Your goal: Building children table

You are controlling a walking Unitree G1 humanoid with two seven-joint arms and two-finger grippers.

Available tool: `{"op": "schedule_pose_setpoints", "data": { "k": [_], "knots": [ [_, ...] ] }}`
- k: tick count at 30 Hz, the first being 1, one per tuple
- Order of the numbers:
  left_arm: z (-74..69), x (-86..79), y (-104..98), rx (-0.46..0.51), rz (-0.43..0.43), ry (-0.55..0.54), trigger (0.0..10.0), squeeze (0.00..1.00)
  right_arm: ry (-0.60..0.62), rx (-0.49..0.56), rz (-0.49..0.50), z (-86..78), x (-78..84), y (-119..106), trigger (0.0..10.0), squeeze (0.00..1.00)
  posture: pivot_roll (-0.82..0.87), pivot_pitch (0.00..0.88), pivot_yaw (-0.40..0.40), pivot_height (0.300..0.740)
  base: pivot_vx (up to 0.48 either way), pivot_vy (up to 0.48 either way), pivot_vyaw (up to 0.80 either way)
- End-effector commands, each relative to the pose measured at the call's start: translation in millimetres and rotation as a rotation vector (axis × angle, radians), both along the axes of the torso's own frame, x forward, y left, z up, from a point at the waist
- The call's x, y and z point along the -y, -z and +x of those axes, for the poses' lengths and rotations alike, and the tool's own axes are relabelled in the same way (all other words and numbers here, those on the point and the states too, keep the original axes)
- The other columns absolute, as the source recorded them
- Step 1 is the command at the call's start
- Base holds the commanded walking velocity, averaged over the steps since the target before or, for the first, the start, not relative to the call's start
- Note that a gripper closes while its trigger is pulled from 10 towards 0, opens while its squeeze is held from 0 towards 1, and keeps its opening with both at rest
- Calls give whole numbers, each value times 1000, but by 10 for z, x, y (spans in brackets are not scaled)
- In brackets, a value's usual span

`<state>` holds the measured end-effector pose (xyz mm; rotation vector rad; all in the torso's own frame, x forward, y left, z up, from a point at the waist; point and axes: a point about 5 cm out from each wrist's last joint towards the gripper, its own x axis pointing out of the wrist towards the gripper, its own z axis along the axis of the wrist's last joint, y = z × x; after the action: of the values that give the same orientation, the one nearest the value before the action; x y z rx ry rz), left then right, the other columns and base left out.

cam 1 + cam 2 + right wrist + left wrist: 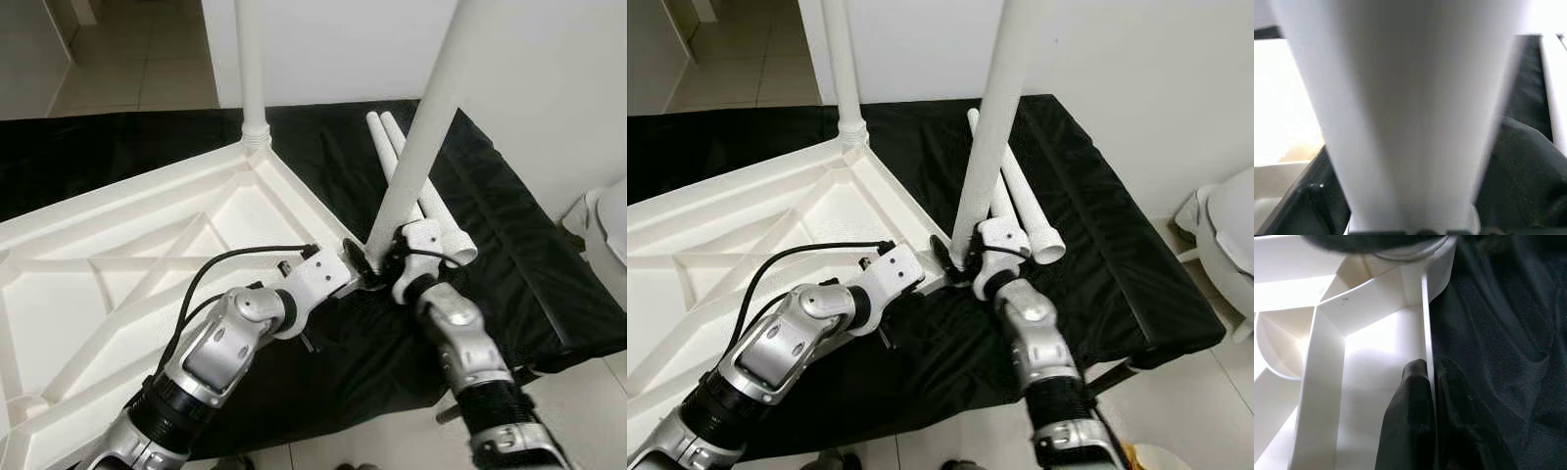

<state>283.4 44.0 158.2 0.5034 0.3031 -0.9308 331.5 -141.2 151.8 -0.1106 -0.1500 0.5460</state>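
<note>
At tabletop [118, 255] near-right corner: right pincer [384, 262] pinches leg [421, 137] low, leg leaning right. Left pincer [1431, 396] clamps rim. Judgement: square leg upright over corner socket before pressing; hold rim steady.

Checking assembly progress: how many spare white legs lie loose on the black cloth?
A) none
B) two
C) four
B: two loose legs lie side by side on the black cloth, behind the leg clamped in the right gripper.
</note>
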Motion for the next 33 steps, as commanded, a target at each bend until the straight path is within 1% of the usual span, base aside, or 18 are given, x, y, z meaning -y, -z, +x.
{"op": "schedule_pose_setpoints", "data": {
  "k": [1,5,6,8,11,15,16,17,18,19,20,25,33],
  "knots": [
    [-18,32,-114,58,-29,24,10000,0,-17,-1,12,-3,17,11,10000,0,-10,117,-16,740,0,0,0],
    [-18,27,-119,60,-30,20,10000,0,-96,-35,-14,-14,86,100,10000,0,-7,116,-16,740,0,0,0],
    [-18,27,-119,60,-30,20,10000,0,-96,-35,-14,-14,86,100,10000,0,-7,116,-16,740,0,0,0],
    [-19,21,-121,60,-30,19,10000,0,-126,-68,-23,-21,116,170,10000,0,-3,117,-14,740,0,0,0],
    [-19,19,-121,60,-30,18,10000,0,-133,-79,-22,-25,123,190,10000,0,-3,117,-14,740,0,0,0],
    [-21,12,-125,60,-27,20,10000,0,-164,-104,-31,-33,145,275,10000,0,-1,117,-8,740,0,0,0],
    [-21,8,-125,59,-26,22,10000,0,-173,-107,-33,-31,154,294,8706,0,1,115,-5,740,0,0,0],
    [-21,8,-125,59,-26,22,10000,0,-173,-107,-33,-31,154,294,8706,0,1,115,-5,740,0,0,0],
    [-21,5,-125,59,-25,23,10000,0,-173,-103,-37,-22,168,302,4118,0,1,113,-3,740,0,0,0],
    [-21,3,-124,60,-24,24,10000,0,-172,-99,-39,-15,177,304,4118,0,1,113,-2,740,0,0,0],
    [-19,2,-123,60,-23,24,10000,0,-171,-96,-34,-9,183,299,0,0,-1,111,-1,740,0,0,0],
    [-17,14,-124,60,-21,30,10000,0,-174,-85,-17,7,189,281,0,0,-1,106,-3,740,0,0,0],
    [-20,27,-125,60,-23,32,10000,0,-120,-71,-15,17,144,283,0,0,4,102,-13,740,0,0,0]
  ]
}}
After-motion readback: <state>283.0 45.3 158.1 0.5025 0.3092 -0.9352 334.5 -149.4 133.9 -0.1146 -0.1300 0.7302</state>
